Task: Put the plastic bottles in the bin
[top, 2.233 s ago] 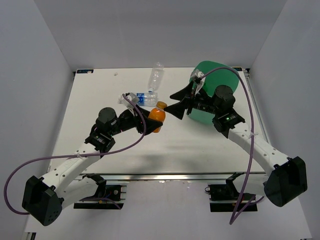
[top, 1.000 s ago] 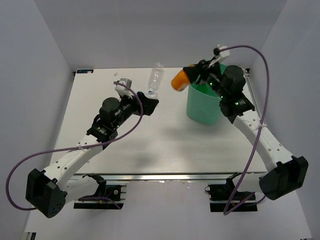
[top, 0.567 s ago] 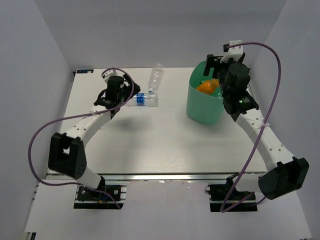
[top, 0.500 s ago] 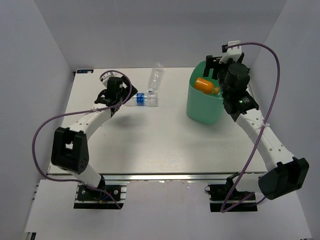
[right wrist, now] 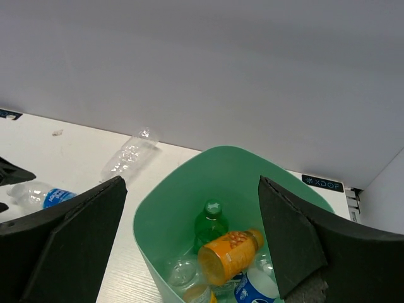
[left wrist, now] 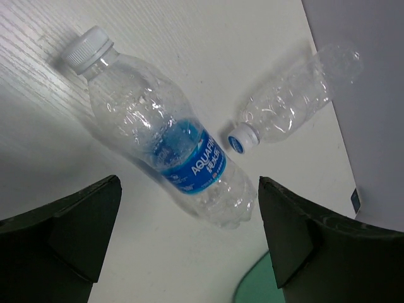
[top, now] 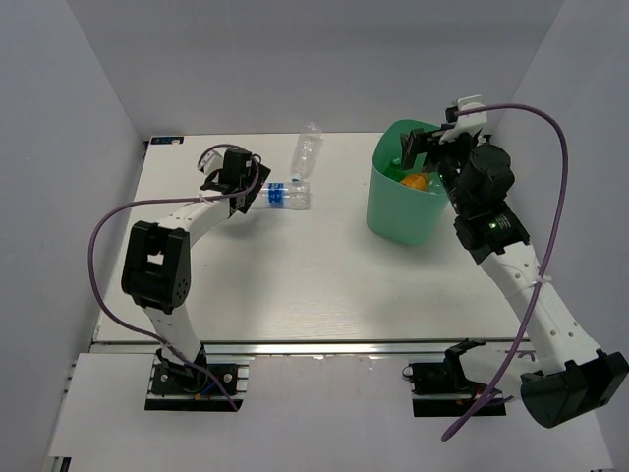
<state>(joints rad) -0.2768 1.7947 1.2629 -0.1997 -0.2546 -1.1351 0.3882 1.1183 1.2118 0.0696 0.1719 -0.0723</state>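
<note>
Holds the right gripper spread wide over the bin at the frame's bottom, with orange bottle and green bottle inside. Hangs the left gripper spread too, above the blue-label bottle lying mid-frame on the table.

Bright, even overhead light; soft faint shadows, sharp focus.

— What stands around the table?
— Plain pale grey walls: a far wall, a left wall, a right wall.
— And its top?
— White, faintly grained, evenly lit; a metal rail runs along the near edge.
</note>
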